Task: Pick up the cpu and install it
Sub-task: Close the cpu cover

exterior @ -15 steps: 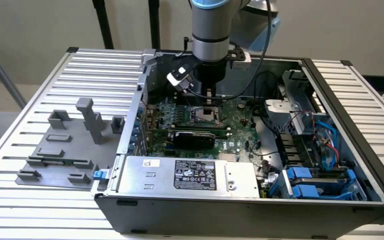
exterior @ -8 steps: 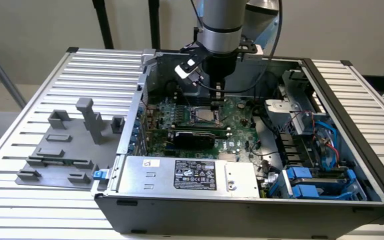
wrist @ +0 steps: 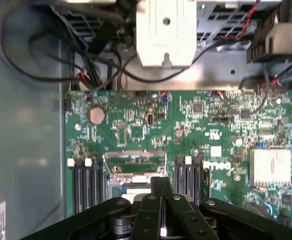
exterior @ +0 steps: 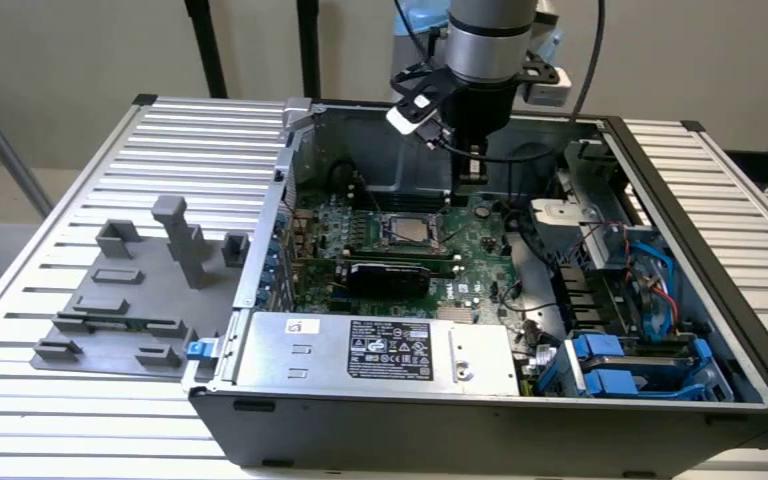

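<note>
Nearest, the power supply [exterior: 377, 350] at the case front. Behind it is the motherboard [exterior: 471, 270], where the cpu [exterior: 412, 232] lies flat in its socket, silvery top up, so placing looks done or nearly so. Farther back, the gripper [exterior: 472, 182] hangs just beyond the socket with its fingers pressed together on nothing; a next move would likely call for a straight rise clear of the cables. The exterior view gives the cpu and the grey fixture blocks [exterior: 131, 290] on its left, while the wrist view gives the meeting fingertips [wrist: 157, 186] by the socket frame [wrist: 135, 159].
</note>
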Action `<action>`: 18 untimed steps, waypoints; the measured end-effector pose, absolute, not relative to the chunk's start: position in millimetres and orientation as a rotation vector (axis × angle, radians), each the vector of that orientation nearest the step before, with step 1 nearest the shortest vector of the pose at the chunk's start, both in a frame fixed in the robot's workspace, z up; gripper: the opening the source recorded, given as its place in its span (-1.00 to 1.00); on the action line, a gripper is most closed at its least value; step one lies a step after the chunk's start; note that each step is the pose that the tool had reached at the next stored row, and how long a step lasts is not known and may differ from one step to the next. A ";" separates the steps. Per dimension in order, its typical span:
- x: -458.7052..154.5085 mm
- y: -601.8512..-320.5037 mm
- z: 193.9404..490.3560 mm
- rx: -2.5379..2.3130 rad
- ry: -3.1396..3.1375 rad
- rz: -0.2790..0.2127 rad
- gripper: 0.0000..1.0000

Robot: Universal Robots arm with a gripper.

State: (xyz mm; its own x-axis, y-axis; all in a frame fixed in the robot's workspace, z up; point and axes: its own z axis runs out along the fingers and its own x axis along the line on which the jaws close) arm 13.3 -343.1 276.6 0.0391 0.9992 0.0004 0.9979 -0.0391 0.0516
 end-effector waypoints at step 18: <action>60.7 -324.7 260.9 2.233 2.156 0.056 -0.79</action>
State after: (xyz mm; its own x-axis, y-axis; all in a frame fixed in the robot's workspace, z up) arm 60.7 -324.7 260.9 0.0349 0.9994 0.0006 0.9981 -0.0349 0.0516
